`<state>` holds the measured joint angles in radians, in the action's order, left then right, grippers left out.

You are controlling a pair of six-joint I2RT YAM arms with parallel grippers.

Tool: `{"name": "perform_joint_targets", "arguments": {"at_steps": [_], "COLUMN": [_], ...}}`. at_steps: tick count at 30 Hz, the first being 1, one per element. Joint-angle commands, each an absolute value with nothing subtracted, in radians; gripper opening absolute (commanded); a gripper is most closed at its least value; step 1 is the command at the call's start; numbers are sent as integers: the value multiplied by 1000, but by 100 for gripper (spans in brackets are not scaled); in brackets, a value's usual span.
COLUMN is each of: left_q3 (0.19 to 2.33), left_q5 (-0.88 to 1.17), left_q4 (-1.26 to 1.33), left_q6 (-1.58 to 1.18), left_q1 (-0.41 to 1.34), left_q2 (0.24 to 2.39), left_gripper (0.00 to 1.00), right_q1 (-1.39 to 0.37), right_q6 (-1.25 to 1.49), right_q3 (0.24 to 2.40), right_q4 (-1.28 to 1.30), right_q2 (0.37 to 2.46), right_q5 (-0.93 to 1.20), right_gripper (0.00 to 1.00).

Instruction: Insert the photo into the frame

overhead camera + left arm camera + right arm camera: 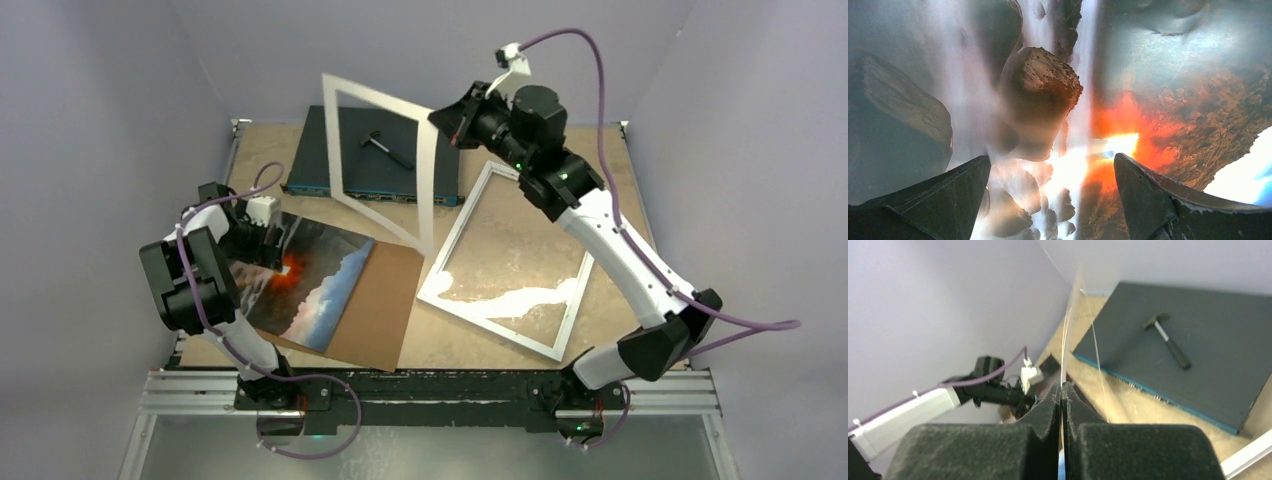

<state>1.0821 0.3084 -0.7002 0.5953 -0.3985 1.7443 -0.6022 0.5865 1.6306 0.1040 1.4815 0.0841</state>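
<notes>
The photo (320,280), a dark cloudy landscape with an orange glow, lies on a brown backing board (385,310) at the left. My left gripper (275,240) hovers close over the photo (1168,100) with its jaws open and empty (1052,165). The white-bordered frame (575,310) with its glass pane lies flat at the right. My right gripper (447,118) is shut on a white mat sheet (335,150) and holds it up in the air, tilted, over the table's back. In the right wrist view the mat (1064,350) shows edge-on between the shut jaws (1062,386).
A dark flat network switch box (310,160) lies at the back with a small hammer (388,147) on it; both show in the right wrist view, box (1208,375) and hammer (1168,340). Purple walls enclose three sides. A metal rail (430,390) runs along the near edge.
</notes>
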Motion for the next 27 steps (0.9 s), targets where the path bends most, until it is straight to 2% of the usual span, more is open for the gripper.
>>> {"name": "perform_joint_targets", "arguments": {"at_steps": [1,8,11,16,19,22,27], "left_q3": [1029,1040,1139,1361,1480,1482,1367], "left_q5": [336,422,494,658,826,949,948], "left_q4": [-675,-707,-753,-795,-788,-658,-453], "left_q6": [592,514,471,350,172,-116,-372], "left_q1": [-352,-240,-217,-178,-159,-150,-135], "left_q2": [1726,1652,1588,1519,1520,1521,1465], "left_gripper": [93,93,99,100,100,100,100], "right_q1": [-591,-586,-585,-586,-586,-586,-586], "right_q6": [525,535,551,580,623,691,779], "right_q3": [1746,1740,1696,1658,1658,1657,1690], "right_q4": [125,138,131,104,51,-35,-152], "right_q2": [1422,1365,1323,1299,1312,1333,1365], "right_q5": [2,-51,-86,-83,-50,-38,-97], "right_gripper": [0,0,0,0,0,0,0]}}
